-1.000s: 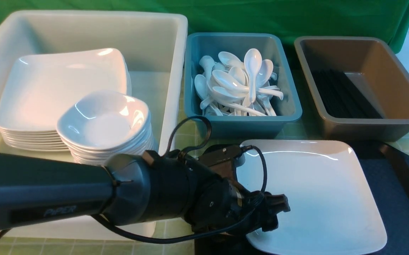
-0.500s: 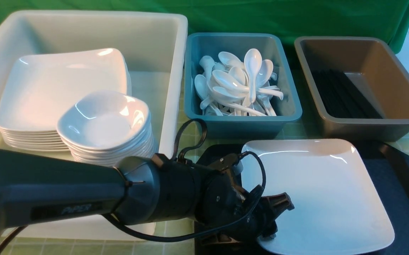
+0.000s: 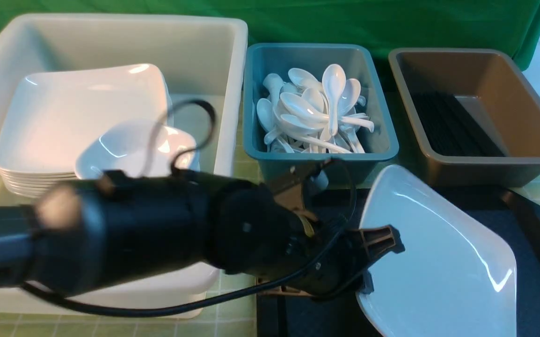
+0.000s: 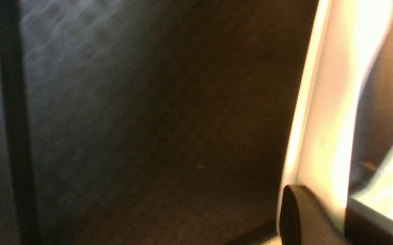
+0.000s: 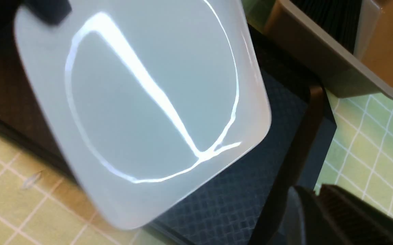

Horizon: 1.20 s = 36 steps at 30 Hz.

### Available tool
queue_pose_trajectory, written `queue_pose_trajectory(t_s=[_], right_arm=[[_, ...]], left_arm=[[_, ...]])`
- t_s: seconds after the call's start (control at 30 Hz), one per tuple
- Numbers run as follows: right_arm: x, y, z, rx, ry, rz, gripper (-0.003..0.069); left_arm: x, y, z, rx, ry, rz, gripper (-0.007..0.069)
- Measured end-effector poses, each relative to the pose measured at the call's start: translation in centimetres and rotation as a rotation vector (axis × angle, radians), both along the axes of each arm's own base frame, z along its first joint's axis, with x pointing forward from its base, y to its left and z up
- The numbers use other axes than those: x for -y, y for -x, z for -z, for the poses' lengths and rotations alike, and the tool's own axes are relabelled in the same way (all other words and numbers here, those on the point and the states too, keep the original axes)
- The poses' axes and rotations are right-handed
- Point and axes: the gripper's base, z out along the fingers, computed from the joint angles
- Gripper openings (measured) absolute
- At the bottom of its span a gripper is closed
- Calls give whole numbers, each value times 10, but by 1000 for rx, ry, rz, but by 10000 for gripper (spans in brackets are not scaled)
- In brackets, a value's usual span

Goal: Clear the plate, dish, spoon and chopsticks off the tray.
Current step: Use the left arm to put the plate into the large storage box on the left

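I had my left gripper (image 3: pixel 368 264) clamped on the left rim of the plate (image 3: pixel 443 262). The plate hung steeply tilted over the tray (image 3: pixel 539 220), and I could not tell whether its low right edge was clear of it. My right gripper (image 5: pixel 322 217) sat by the tray's right rim, its jaws looking closed on nothing. The plate was hard, glossy and slick, square with rounded corners and only a shallow raised rim to pinch. I judged the grip thin, so the job called for a firm hold, a slow levelling and no jerks. It would then need height enough to pass the tall smooth wall of the white tub (image 3: pixel 232 93) on the left. It belonged flat on the plate stack (image 3: pixel 78 112) at the tub's far left, not on the rounded dishes (image 3: pixel 125 150) nearer me. The tray was matte black, diamond-textured and low-rimmed, so a dragged corner might catch on it.
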Motion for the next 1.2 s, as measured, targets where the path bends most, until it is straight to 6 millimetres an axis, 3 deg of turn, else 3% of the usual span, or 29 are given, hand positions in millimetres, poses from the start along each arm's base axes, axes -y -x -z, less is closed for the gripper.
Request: queue_pose_trajectory(t_s=[0.3,0.43,0.5,0.6,0.63,0.67,0.73,0.77,0.87,0.97,1.07,1.2], right_arm=[[0,0,0,3,-1,-1,58],[0,0,0,7,-2,-1,67],[0,0,-1,8,-2,-1,69],[0,0,-1,8,-2,-1,71],[0,0,-1,8,-2,-1,71],[0,0,-1,7,-4,1,71],[0,0,-1,4,-13,10,71],[0,0,-1,4,-14,10,71],[-1,-1,-1,9,-25,12,71],[-1,-1,-2,11,-51,26,73],[-2,-1,-2,11,-60,32,73],[-2,-1,-2,9,-65,37,74]], left_arm=[[-30,11,-57,126,107,-17,10],[-69,-3,-85,199,163,-139,10],[-103,-13,-103,259,184,-241,10],[-172,-22,-133,356,170,-442,10],[-176,-22,-136,366,168,-455,10],[-213,-21,-151,417,137,-571,10],[-265,-14,-166,474,77,-759,10],[-273,-13,-167,479,66,-790,10],[-324,-8,-166,476,-3,-980,10],[-358,-19,-147,400,-28,-1052,10],[-376,-39,-125,341,-22,-1027,10],[-387,-67,-97,293,5,-956,10]])
